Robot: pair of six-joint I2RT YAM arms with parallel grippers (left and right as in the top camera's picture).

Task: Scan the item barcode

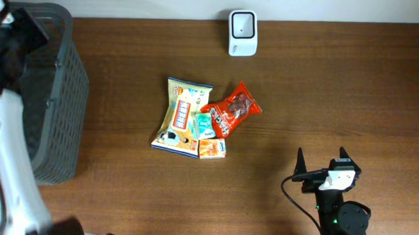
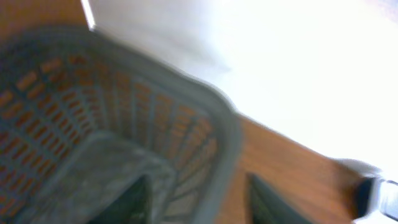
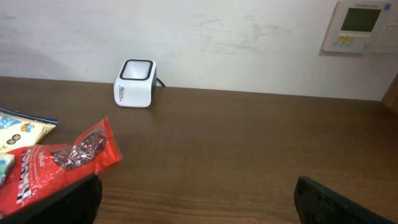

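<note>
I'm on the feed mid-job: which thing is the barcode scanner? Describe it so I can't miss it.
Look along the wooden table's far edge, against the white wall. Beyond the pile of snack packets stands the barcode scanner: a small white box with a dark window on top, standing alone, unlike the colourful packets and the grey basket.

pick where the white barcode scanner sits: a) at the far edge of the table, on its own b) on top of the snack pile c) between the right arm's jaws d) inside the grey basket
a: the scanner stands alone at the far edge of the table, well apart from the snack pile and the basket.
</note>
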